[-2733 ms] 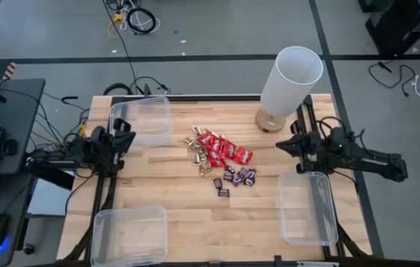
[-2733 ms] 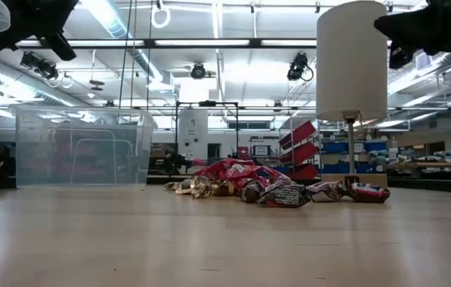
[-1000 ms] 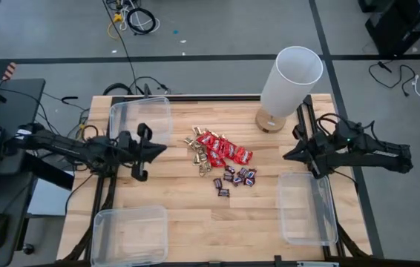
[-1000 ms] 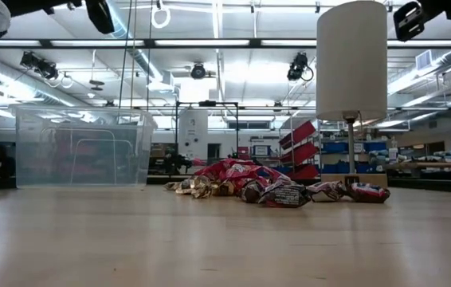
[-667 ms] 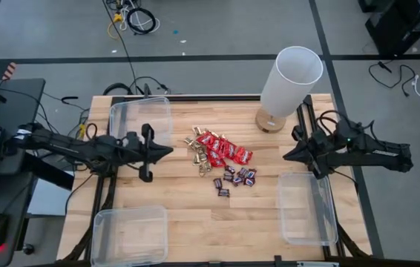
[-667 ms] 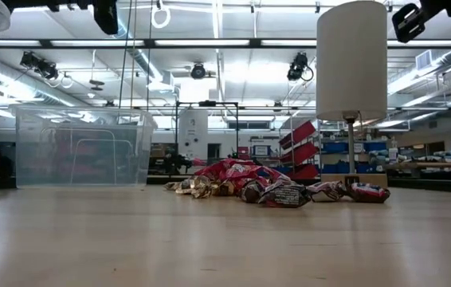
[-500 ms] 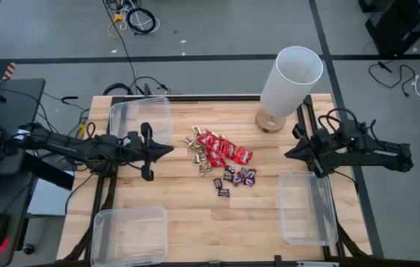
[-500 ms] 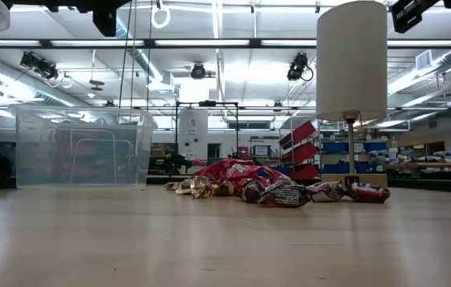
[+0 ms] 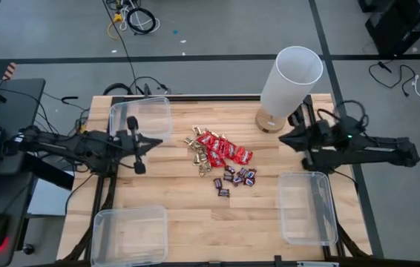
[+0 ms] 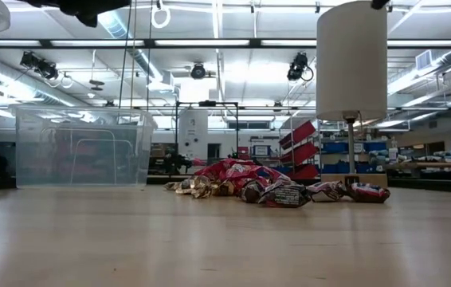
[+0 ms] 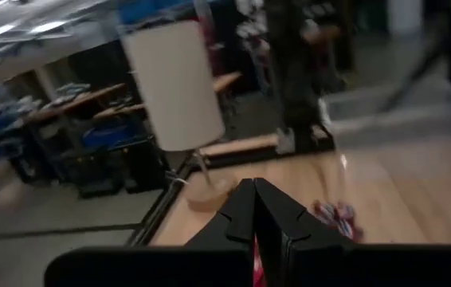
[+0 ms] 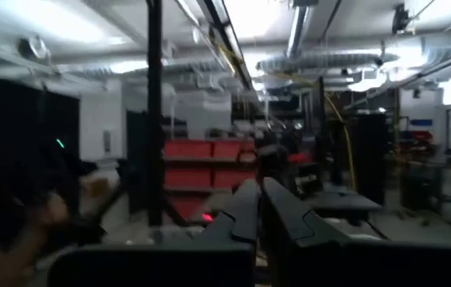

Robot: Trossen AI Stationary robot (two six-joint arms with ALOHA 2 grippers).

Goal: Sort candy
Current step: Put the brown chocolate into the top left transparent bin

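We see both grippers, left (image 9: 151, 141) and right (image 9: 286, 141), pressed together, empty; descending thus risks scattering the candy (image 9: 221, 157) pile

Two dark jointed arms, narrow black claws.

Light butcher-block wooden table (image 9: 180, 193); heap of red, gold-foil and dark wrapped candy (image 9: 221, 157) at centre; three clear plastic bins (image 9: 142, 119) (image 9: 130, 234) (image 9: 307, 207) around it; white-shaded wooden-base lamp (image 9: 284, 85) at the far edge
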